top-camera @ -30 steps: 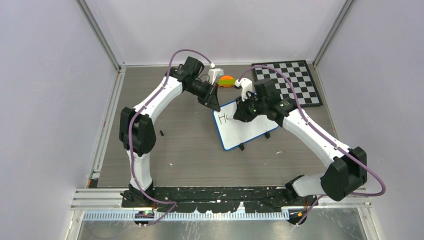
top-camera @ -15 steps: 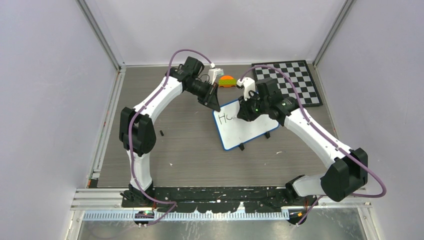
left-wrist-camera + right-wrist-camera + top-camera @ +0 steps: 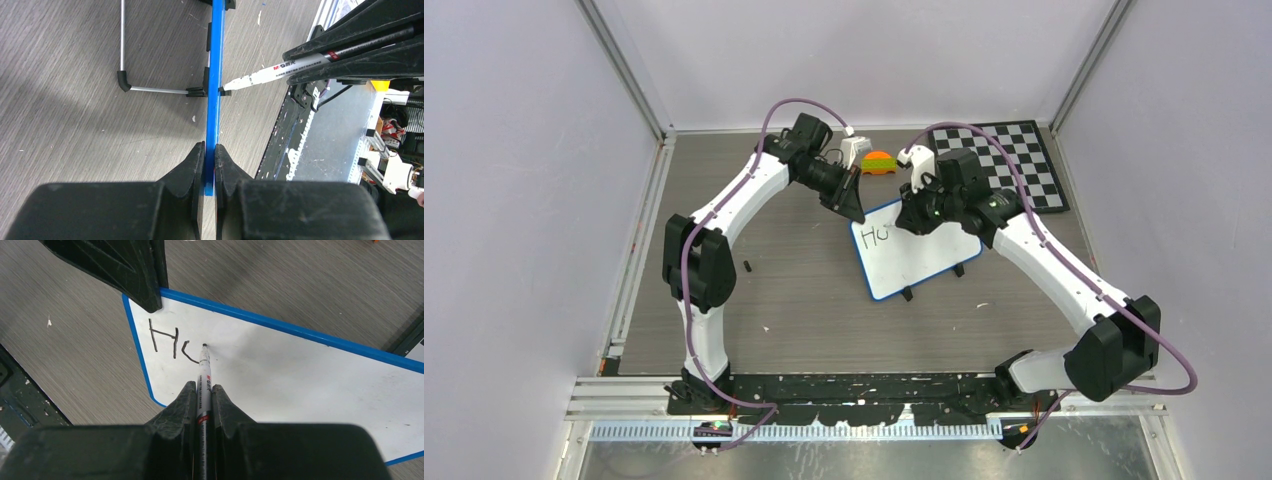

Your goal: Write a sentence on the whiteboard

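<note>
Top view: whiteboard mid-table, long axis running near-left to far-right; left wrist: left claw pinched shut on its blue rim, seen edge-on; right wrist: right claw clamping marker, tip touching the board.

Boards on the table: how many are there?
2. The whiteboard is mid-table, clamped by the left gripper; the checkered board lies at the far right corner, partly covered by the right arm. No others seem hidden.
</note>
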Controlling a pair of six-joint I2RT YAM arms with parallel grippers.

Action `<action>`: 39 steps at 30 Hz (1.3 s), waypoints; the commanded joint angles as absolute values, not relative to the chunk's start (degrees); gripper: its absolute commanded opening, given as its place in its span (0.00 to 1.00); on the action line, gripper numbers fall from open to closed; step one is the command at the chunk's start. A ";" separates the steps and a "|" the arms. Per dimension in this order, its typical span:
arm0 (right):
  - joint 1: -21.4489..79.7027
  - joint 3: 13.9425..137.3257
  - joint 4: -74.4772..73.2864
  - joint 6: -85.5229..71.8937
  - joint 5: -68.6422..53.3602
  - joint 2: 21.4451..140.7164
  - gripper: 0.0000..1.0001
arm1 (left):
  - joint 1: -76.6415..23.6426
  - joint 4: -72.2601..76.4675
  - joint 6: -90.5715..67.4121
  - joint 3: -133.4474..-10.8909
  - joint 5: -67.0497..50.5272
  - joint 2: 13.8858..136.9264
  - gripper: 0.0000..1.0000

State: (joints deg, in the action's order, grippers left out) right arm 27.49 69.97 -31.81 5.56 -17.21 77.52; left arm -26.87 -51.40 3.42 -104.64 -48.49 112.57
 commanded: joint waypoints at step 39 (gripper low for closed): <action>26.57 68.59 -31.54 6.50 -17.15 75.77 0.00 | -26.81 -51.39 3.14 -106.00 -48.96 110.45 0.00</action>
State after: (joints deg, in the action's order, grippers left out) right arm 26.89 68.23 -32.01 5.10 -17.17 77.60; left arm -26.87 -51.29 3.44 -104.64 -47.83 112.57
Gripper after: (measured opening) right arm 0.173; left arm 0.097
